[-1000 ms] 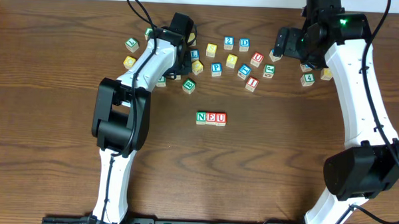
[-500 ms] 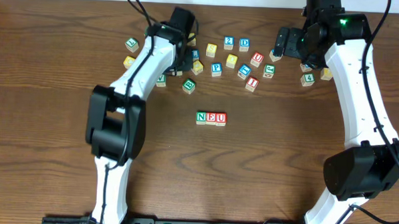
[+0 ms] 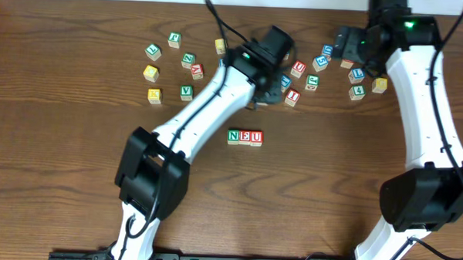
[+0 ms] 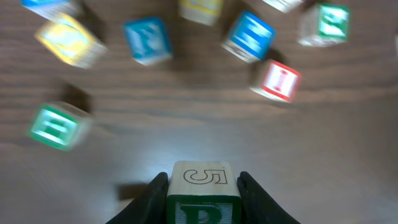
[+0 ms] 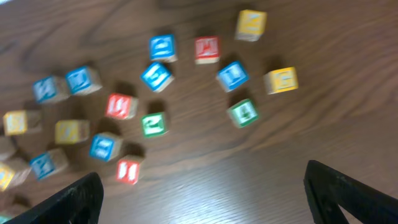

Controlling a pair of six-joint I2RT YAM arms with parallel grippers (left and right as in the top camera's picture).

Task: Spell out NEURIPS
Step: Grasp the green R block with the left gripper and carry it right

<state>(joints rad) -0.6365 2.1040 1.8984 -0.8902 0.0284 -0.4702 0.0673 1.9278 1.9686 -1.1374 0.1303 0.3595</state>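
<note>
Cube (image 4: pixel 202 194), numeral 5 on top and a blurred green letter in front, is grasped in the clenched left gripper (image 4: pixel 202 186), just beyond the NEU row (image 3: pixel 244 137) on the desk (image 3: pixel 329 195). Right gripper (image 5: pixel 202 177) is released, spread wide over loose cubes (image 5: pixel 155 76) beyond and right of the row.

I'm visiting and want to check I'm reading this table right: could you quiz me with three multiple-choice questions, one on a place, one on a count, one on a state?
1. Where is the lined-up row of cubes?
A) far left edge
B) middle of the table, on its own
C) against the far edge

2. How many cubes form it?
A) two
B) five
C) three

3. The left arm's fingers are:
A) shut on a cube
B) open, empty
C) flat on the table

1B: it sits alone mid-table. 2C: N, E, U. 3A: the wrist view shows a cube clamped between them.
</note>
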